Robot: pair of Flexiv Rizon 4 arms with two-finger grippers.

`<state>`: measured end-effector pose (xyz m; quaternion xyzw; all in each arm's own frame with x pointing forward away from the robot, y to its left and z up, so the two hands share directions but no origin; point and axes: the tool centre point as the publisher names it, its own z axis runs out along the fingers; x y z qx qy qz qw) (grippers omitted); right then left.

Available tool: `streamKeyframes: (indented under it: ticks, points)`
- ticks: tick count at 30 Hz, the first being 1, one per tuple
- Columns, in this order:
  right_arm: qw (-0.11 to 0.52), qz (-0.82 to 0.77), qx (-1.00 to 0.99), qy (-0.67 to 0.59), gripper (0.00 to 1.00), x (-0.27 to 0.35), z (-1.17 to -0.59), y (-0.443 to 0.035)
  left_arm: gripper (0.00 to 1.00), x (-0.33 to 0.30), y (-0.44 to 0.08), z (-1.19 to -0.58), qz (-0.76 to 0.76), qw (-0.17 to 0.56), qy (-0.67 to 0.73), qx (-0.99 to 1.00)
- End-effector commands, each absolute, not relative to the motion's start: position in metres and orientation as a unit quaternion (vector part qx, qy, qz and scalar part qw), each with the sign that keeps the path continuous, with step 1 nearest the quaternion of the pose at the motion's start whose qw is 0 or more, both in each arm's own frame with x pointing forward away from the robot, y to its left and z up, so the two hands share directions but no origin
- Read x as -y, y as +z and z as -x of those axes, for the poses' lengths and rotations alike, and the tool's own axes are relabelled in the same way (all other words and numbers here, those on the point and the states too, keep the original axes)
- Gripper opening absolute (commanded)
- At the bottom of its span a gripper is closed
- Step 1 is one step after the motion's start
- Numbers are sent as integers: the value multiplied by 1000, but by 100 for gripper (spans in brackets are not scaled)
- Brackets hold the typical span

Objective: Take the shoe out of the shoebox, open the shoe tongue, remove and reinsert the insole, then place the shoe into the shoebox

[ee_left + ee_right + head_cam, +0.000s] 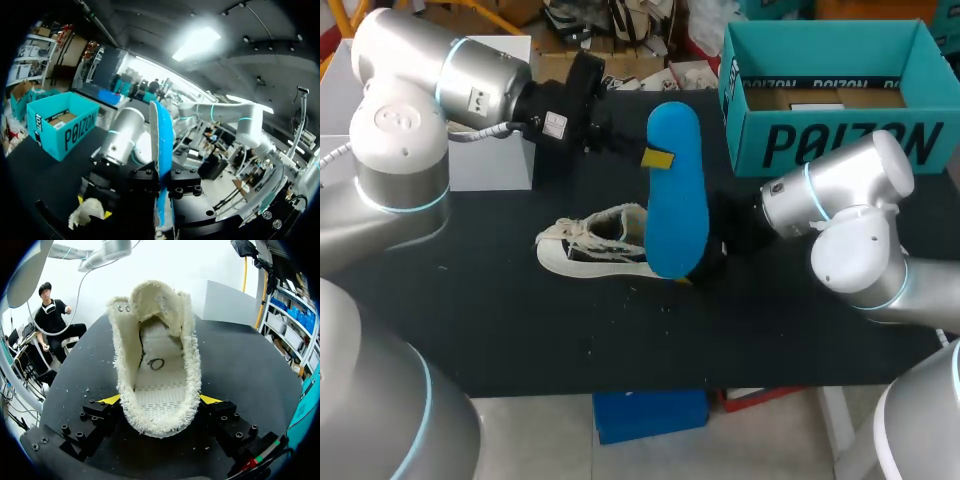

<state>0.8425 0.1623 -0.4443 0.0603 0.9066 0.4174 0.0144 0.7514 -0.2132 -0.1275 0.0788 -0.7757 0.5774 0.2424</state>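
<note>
Left gripper [161, 186] is pinching the blue insole [676, 190] by one edge and holding it upright. That's a thin bite on a bendy thing, so I'd say it could swing or slip free on the way down. Right gripper [160, 402] is pressed onto both sides of the heel of the white shoe [156, 355], which lies on the black table [520, 320] with its mouth open toward that wrist. The insole's lower end hangs near the heel, close by those fingers. Brought down from there, it could snag on a fingertip or the collar and buckle rather than slide toward the toe. A hard push might drag the shoe out of its hold. The teal shoebox [840, 140] stands open, well apart at the far right.
</note>
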Motion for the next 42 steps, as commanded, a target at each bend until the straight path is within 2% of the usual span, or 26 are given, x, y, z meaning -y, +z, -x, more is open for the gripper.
streamKeyframes:
  ticks: [1,10,21,39,40,41,42]
  points:
    - [15,-61,-907,416,0,-164,-843,-445,0,211,-117,-744,-98,248,571,776]
    - [15,-61,-907,416,0,-164,-843,-445,0,207,-87,-736,-106,251,575,771]
    - [15,-61,-907,416,0,-164,-843,-445,0,201,-47,-729,-91,217,585,776]
    - [7,-52,-914,403,0,-163,-843,-442,0,199,-41,-729,-93,206,597,770]
    - [3,-51,-918,393,32,-163,-844,-440,0,199,-41,-729,-93,206,597,770]
    - [2,-50,-922,384,100,-161,-844,-439,0,199,-41,-729,-93,206,597,770]
    - [0,-48,-925,377,100,-159,-844,-436,0,199,-41,-729,-93,206,597,770]
